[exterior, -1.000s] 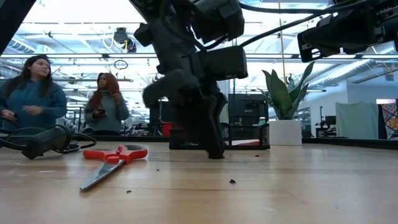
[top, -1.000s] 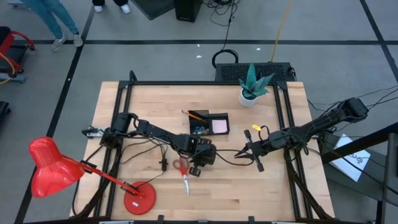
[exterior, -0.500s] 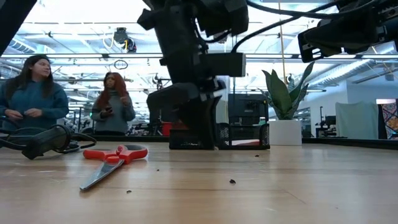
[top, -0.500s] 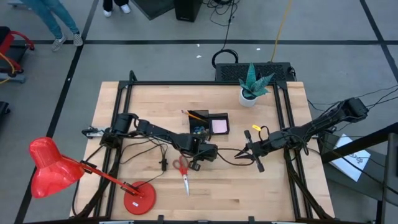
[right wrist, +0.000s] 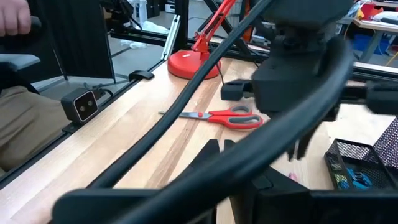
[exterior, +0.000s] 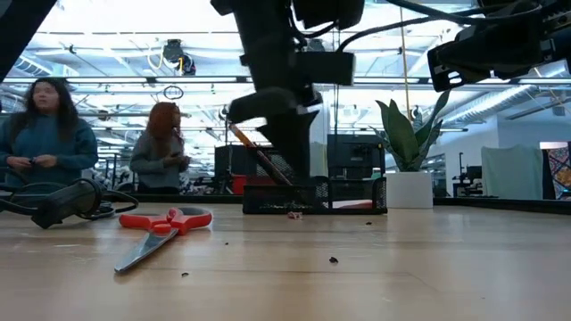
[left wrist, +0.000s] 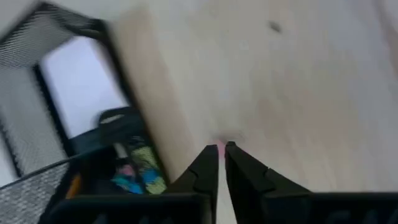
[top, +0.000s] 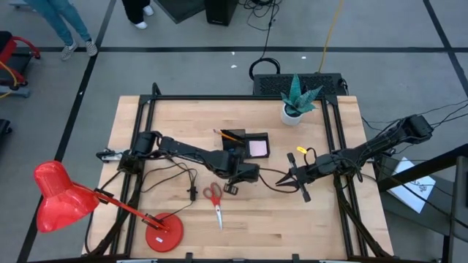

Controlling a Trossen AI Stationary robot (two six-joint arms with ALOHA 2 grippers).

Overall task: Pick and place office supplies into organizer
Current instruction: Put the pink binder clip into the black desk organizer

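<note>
Left gripper (left wrist: pixel 221 149) nearly closed — beside organizer (left wrist: pixel 74 155).

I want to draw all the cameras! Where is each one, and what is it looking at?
High view: above the table, looking straight down; both arms show, with the scissors and organizer.
Low view: at tabletop height, looking level across; arms come in from above.
Left wrist view: on the left arm, looking past the left end effector at wood and organizer.
Right wrist view: on the right arm, facing the red lamp.
Shared: the high, low and right wrist views all show the scissors.
</note>
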